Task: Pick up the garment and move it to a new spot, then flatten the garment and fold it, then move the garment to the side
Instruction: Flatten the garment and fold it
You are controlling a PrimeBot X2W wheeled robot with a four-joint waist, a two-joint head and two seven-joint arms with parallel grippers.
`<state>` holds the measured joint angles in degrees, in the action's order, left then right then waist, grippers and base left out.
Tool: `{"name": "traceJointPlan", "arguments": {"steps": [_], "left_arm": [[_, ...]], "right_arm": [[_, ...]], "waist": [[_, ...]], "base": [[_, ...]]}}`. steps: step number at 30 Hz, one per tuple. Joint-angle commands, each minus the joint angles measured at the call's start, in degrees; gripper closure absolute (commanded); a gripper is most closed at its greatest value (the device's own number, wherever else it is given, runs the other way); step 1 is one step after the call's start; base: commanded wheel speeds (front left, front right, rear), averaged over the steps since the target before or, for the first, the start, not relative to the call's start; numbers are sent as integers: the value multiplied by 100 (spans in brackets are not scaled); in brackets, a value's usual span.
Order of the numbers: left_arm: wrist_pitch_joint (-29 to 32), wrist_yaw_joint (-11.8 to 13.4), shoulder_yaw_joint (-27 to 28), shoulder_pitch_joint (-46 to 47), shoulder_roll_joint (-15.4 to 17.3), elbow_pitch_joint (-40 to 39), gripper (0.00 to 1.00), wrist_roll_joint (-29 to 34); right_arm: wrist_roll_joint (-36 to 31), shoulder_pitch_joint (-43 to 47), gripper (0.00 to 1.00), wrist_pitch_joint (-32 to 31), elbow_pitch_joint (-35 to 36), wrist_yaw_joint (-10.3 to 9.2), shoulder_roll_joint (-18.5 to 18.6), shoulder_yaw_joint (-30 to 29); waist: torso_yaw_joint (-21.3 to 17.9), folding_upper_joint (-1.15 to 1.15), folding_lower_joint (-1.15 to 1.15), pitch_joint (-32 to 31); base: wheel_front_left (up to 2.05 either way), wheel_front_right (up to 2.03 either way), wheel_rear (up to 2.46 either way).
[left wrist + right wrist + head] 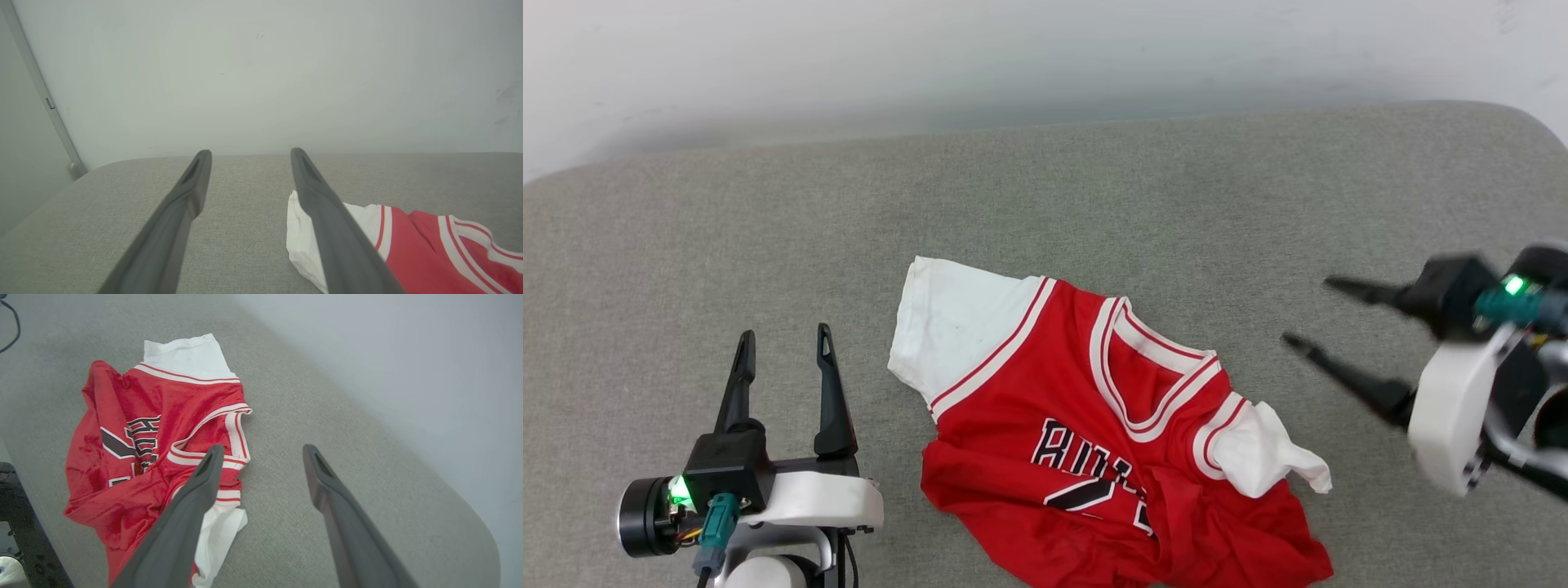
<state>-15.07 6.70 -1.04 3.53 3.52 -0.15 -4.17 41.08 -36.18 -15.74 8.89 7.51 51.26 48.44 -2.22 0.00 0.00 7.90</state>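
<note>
Red mesh with white trim: the garment [1094,425] lies crumpled on a grey fabric surface [768,229], in the lower middle of the head view. Its V-neck collar faces up. One white sleeve [956,318] is spread flat toward the upper left of the heap. The other white sleeve [1270,457] is bunched and twisted at the lower right. The black lettering and the number are partly buried in folds near the bottom edge of the frame, and the hem runs out of the picture there.

At the lower left of the head view, the left gripper [784,331] points up the frame with its two dark fingers well apart and nothing between them. It sits just beside the flat white sleeve without touching it. In the left wrist view the left gripper [250,152] frames bare grey cloth, and the garment [412,245] shows at the lower right, partly behind one finger.

At the right edge of the head view, the right gripper [1307,310] hangs above the surface, fingers pointing left toward the jersey, spread wide and empty. It is clear of the bunched sleeve. In the right wrist view the right gripper [263,447] shows grey cloth in the gap, with the garment [155,416] to the left of centre.

A pale wall [1013,49] fills the top of the head view.
</note>
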Motion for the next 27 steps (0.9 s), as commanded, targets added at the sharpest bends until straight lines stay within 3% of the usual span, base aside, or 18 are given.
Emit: {"name": "traceJointPlan", "arguments": {"steps": [1,5,10,13,16,22,27], "left_arm": [[-13,-22,1,-46,1,-26,0,51],[-13,-62,-32,89,0,-35,0,130],[-13,-108,-72,212,-5,-59,0,202],[-13,-81,-91,308,-12,-93,0,222],[-13,-65,-116,396,-21,-125,0,210],[-13,-46,-154,576,-37,-151,0,165],[-13,-26,-154,663,-43,-109,0,141]], "right_arm": [[141,-117,0,-222,-94,-4,14,-103],[341,-563,0,-1070,-333,-4,70,47],[720,-1180,0,-2229,-756,-4,-163,736],[906,-1445,0,-2585,-1102,-4,-410,1133],[873,-1673,0,-2744,-1436,-4,-637,1606],[778,-1895,0,-2414,-2297,-4,-1079,2216],[711,-1446,0,-2427,-2791,-8,-1295,2561]], "waist": [[25,0,0,42],[120,0,0,160],[244,0,0,346],[330,0,0,486],[433,0,0,658],[634,0,0,1025],[716,0,0,1184]], "base": [[0,0,0],[0,0,0],[0,0,0],[0,0,0],[0,0,0],[0,0,0],[0,0,0]]}}
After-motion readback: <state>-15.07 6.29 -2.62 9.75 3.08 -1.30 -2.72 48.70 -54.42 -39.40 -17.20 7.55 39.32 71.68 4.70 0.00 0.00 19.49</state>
